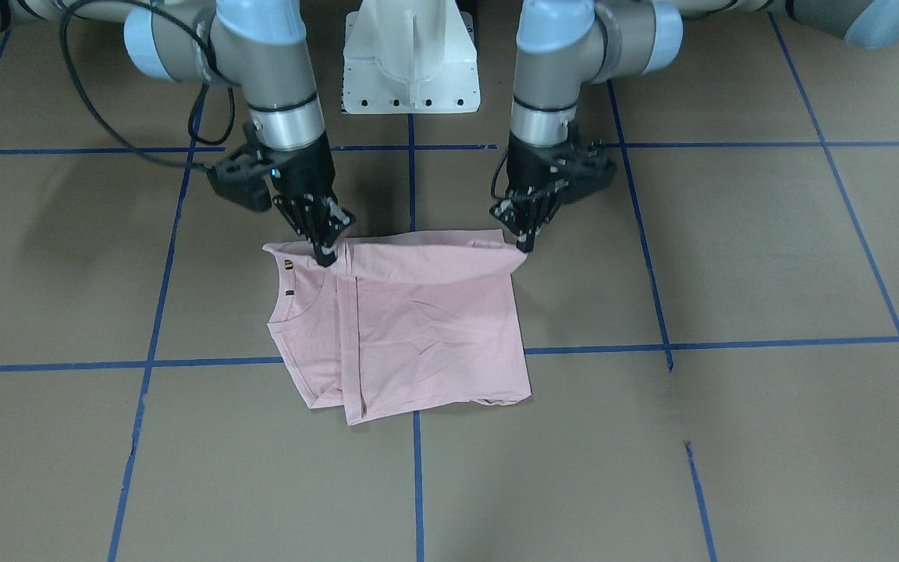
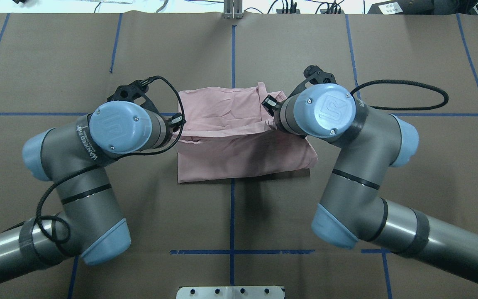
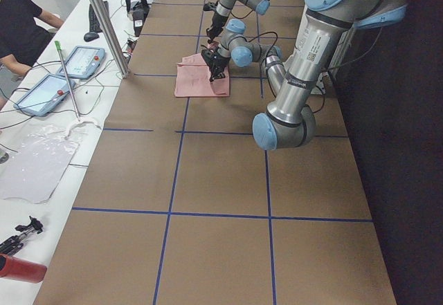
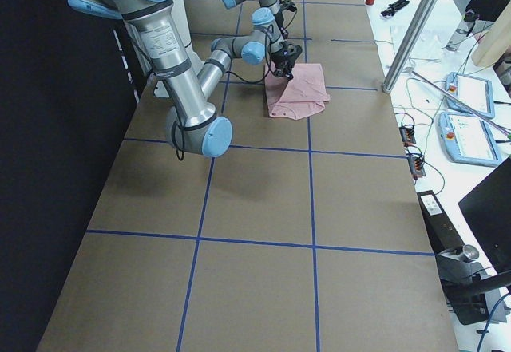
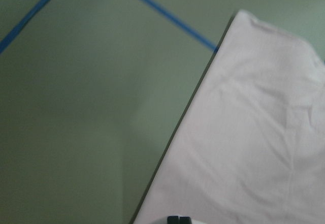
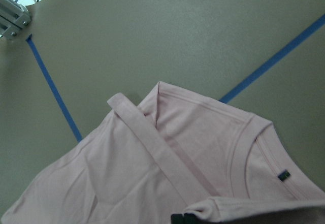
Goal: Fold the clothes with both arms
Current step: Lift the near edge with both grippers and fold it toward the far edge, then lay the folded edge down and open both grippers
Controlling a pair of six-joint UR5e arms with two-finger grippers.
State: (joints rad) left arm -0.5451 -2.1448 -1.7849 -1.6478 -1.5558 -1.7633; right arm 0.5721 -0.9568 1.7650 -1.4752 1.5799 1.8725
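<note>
Evidently a soft, light T-shirt; it sags between holds. Left gripper and right gripper each pinch its raised edge, best taken at the corners

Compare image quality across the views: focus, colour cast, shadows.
Left wrist view: soft focus, greenish cast on the table, the T-shirt washed almost white. Right wrist view: sharper, seams and the small dark neck tag readable. Overhead view: the T-shirt's near half is shaded, darker pink. Front-facing view: even light, soft shadows on the table. Side views: a black band along the robot's edge.
</note>
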